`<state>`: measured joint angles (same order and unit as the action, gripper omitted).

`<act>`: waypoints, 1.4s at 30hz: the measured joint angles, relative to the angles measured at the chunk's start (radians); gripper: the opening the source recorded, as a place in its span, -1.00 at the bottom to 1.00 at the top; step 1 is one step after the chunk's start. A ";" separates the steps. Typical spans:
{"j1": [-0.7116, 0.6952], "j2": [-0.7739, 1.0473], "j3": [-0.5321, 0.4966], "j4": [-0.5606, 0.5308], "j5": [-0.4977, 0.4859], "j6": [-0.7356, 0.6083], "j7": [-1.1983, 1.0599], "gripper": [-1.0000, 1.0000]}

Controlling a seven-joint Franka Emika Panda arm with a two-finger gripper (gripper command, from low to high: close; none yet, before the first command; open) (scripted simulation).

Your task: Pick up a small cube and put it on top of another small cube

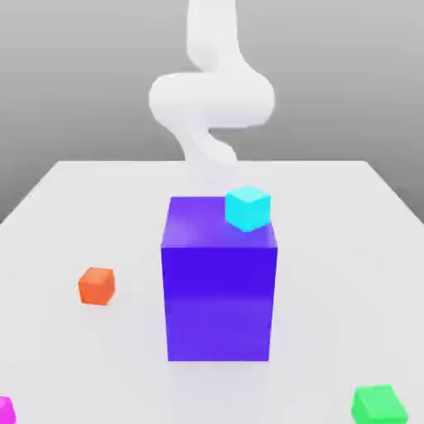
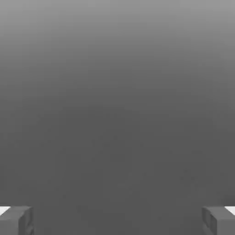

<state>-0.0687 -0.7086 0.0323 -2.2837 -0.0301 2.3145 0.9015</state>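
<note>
Four small matte cubes: one magenta-pink, one bright green, one orange, one cyan. One big blue-violet block.

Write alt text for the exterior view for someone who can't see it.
A big blue-violet block stands mid-table with a small cyan cube on its top. On the white table lie an orange cube, a magenta cube and a green cube; the white arm rises behind.

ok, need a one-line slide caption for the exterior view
White arm behind a big blue-violet block topped by a cyan cube; orange, magenta and green cubes lie apart on the table.
</note>
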 joint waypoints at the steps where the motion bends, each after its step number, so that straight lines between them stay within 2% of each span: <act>1: -0.029 0.039 0.013 0.007 -0.014 0.006 0.045 0.00; 10: -0.227 0.372 0.084 0.067 -0.142 0.054 0.426 0.00; 16: -0.305 0.589 0.072 0.106 -0.210 0.087 0.665 0.00; 20: -0.360 0.730 0.049 0.131 -0.222 0.114 0.802 0.00; 26: -0.401 0.931 0.011 0.164 -0.178 0.165 0.966 0.00; 34: -0.480 1.179 -0.015 0.207 -0.006 0.244 1.104 0.00; 37: -0.487 1.287 -0.016 0.232 0.011 0.317 1.115 0.00; 38: -0.487 1.319 -0.017 0.240 0.011 0.341 1.116 -1.00; 42: -0.487 1.319 -0.017 0.240 0.011 0.343 1.116 -1.00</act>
<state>-0.5556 0.6107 0.0153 -2.0441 -0.0189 2.6579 2.0172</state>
